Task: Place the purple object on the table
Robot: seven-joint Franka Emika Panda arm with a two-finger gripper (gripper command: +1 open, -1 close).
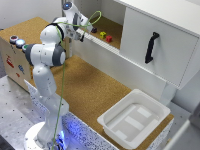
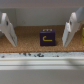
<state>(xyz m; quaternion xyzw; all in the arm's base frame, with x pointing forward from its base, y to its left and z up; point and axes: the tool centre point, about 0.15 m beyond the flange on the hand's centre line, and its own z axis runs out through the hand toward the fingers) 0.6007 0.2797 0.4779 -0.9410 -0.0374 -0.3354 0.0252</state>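
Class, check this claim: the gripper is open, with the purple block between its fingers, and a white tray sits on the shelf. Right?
Wrong about the tray. The exterior view shows the white tray on the table, not the shelf. The gripper is open around the purple block.

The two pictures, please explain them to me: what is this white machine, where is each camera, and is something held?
The white machine is a robot arm standing on a cork table. The wide picture comes from a camera off the arm. The close picture comes from a camera on its wrist, looking between the two fingers of its hand. The hand reaches into a white cabinet, where a purple block, a yellow block and a red block lie on the shelf. An empty white tray sits on the table. The hand is open around the purple block; nothing is held.
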